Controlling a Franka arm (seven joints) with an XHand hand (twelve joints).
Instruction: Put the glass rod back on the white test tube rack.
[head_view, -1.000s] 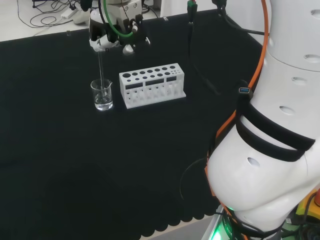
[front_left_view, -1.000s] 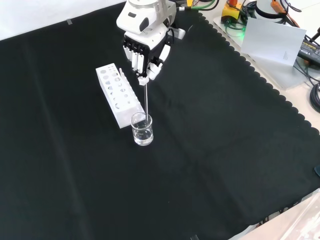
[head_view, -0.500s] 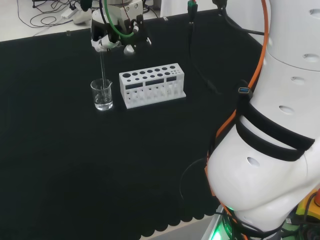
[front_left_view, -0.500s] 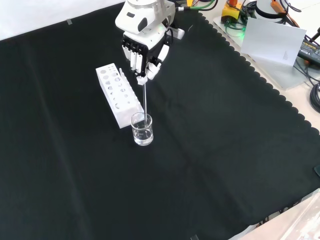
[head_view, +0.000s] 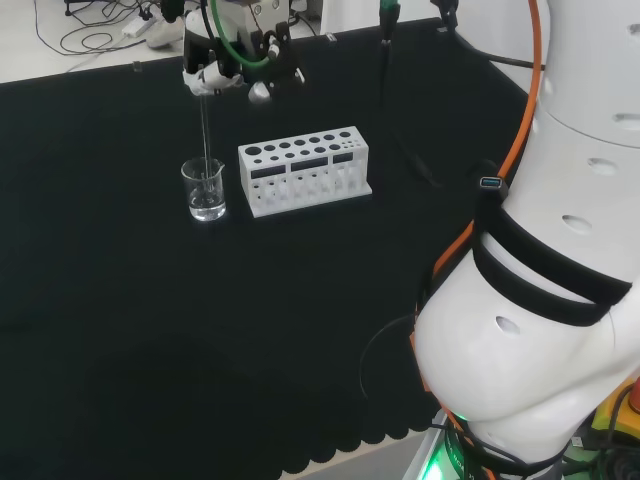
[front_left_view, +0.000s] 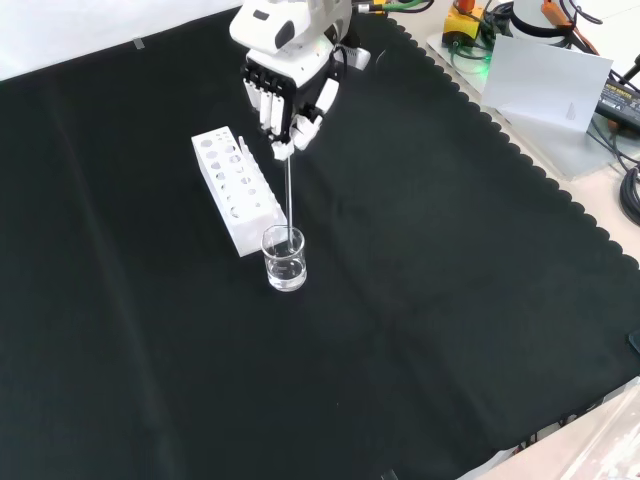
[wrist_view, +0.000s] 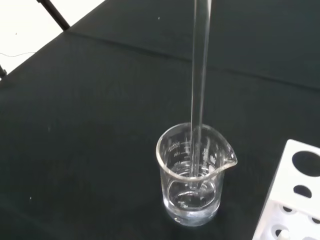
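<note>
Rod lift-out from beaker — step in hand.
Glass rod is pinched upright in the hand, tip inside beaker directly below; it should be raised straight until clear — white rack stands just beside.

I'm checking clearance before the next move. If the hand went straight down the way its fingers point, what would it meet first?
The hand points down, pinching the glass rod, whose lower end sits inside the beaker. Most likely the rod would meet the beaker's bottom first. The white rack stands beside that line, though depth is uncertain.
</note>
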